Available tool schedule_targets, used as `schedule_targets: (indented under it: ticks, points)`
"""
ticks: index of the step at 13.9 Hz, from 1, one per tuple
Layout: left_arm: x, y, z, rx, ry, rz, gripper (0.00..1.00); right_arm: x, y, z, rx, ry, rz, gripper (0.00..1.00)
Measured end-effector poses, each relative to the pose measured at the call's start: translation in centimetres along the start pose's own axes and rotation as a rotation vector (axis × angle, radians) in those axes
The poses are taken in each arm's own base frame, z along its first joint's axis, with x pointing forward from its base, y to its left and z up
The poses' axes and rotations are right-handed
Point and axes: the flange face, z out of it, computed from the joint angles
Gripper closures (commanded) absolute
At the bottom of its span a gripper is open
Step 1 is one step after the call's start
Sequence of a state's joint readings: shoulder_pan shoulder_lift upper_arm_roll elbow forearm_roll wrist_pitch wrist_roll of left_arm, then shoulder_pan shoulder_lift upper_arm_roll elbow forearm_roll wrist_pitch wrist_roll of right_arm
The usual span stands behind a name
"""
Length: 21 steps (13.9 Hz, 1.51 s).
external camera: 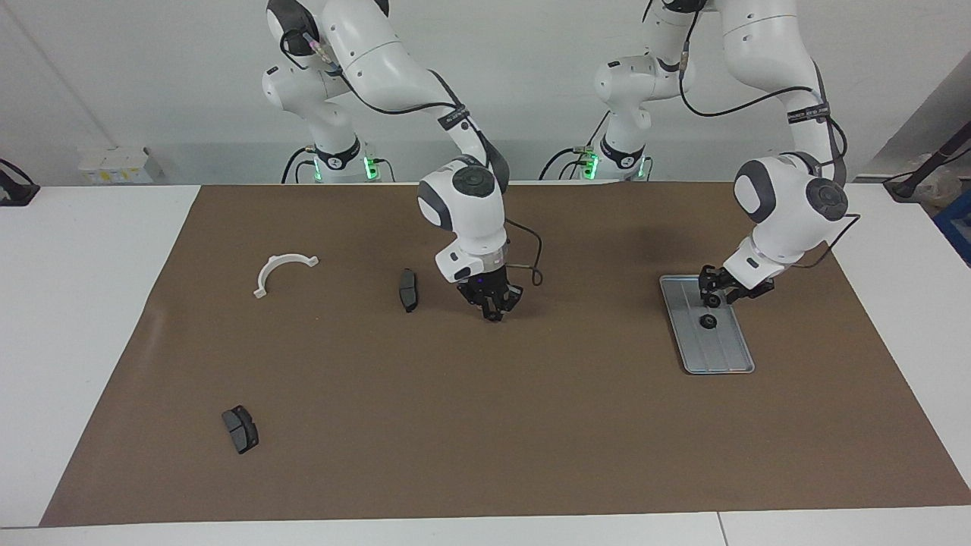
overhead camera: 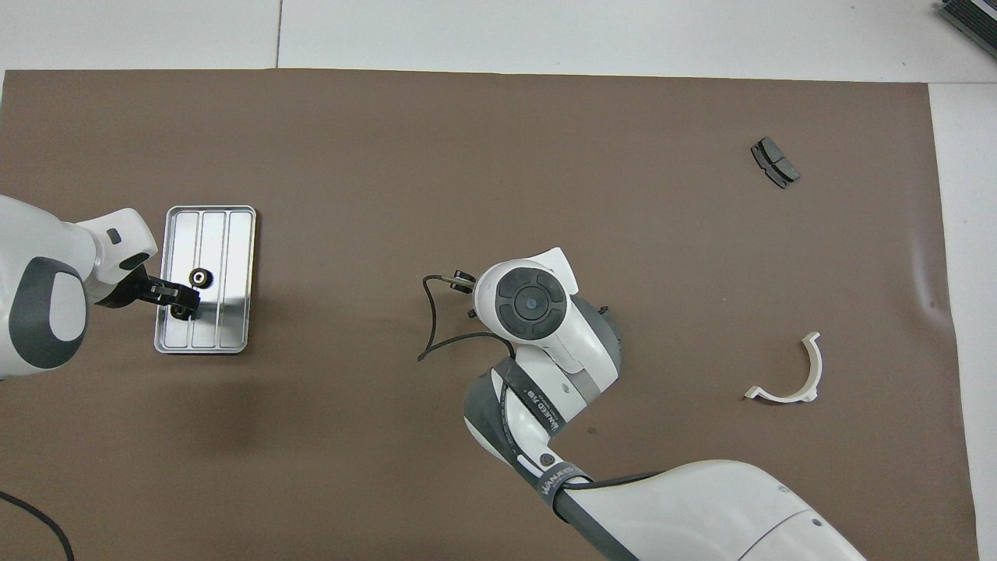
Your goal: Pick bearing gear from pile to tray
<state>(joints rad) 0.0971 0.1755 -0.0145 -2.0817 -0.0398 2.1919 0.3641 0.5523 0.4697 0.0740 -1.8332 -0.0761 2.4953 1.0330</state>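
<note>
Just under the left gripper (external camera: 714,297), whose fingers look parted and empty, a gear (external camera: 708,321) lies in the tray (external camera: 728,362) — apparently released there — while I cannot tell the right gripper's state.

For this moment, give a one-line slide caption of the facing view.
Two black gears lie in the tray; left gripper over tray, right gripper mid-mat.
</note>
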Motion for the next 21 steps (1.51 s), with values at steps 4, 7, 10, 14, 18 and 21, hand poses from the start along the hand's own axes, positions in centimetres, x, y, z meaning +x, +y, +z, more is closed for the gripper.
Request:
schedule_targets:
  ticks: [4,7,10,14,18,21]
  points:
    - [3.2,5.5,-3.1,0.011,0.066,-0.102,0.22,3.1,1.4,-1.1,0.005,0.031,-0.001,0.0]
    - [5.2,17.9,-3.3,0.001,0.09,-0.227,0.23,7.2,4.6,-3.6,-0.002,0.055,-0.042,0.0]
    - [5.4,29.2,-3.5,-0.038,0.179,-0.3,0.33,9.2,8.2,-6.5,-0.01,0.076,-0.089,0.0]
    - [6.0,35.5,-3.1,-0.1,0.293,-0.285,0.35,11.4,13.9,-10.3,-0.07,0.055,-0.125,0.0]
    - [8.8,39.9,-0.4,-0.13,0.305,-0.297,0.42,13.0,17.1,-14.1,-0.1,0.045,-0.169,0.0]
    - [9.9,41.3,1.4,-0.137,0.313,-0.282,0.42,13.9,19.7,-18.3,-0.124,0.036,-0.22,0.0]
